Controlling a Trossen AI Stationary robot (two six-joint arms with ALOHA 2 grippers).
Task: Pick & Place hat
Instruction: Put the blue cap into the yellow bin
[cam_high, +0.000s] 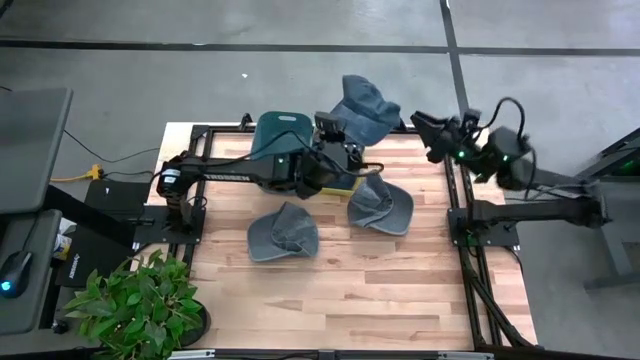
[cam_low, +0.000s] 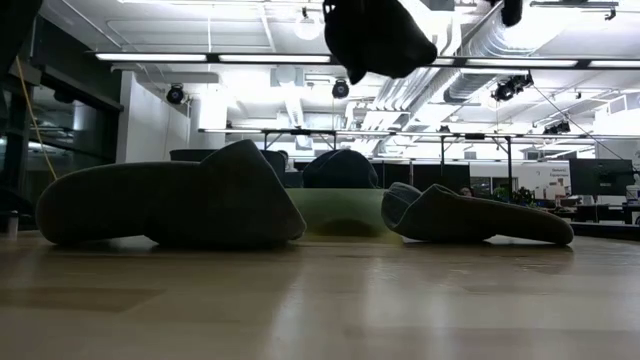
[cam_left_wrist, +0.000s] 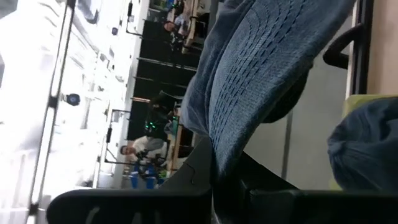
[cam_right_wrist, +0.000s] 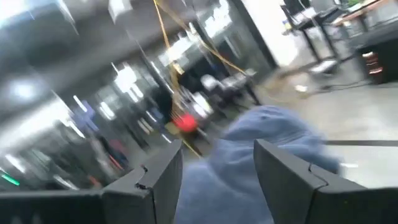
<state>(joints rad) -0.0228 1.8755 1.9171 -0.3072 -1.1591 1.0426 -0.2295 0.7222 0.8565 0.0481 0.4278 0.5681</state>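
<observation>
The left end effector (cam_high: 345, 135) is gripping a blue hat (cam_high: 365, 108), raised at upper centre; placing is remaining. The right end effector (cam_high: 432, 135) is moving, about half open.

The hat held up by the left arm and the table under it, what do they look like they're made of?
Hat: likely blue-grey woven fabric, maybe denim; rows of stitching and a matte weave show. It hangs from the shut left end effector. Table: pale wood planks, seemingly butcher block, with a slight sheen.
</observation>
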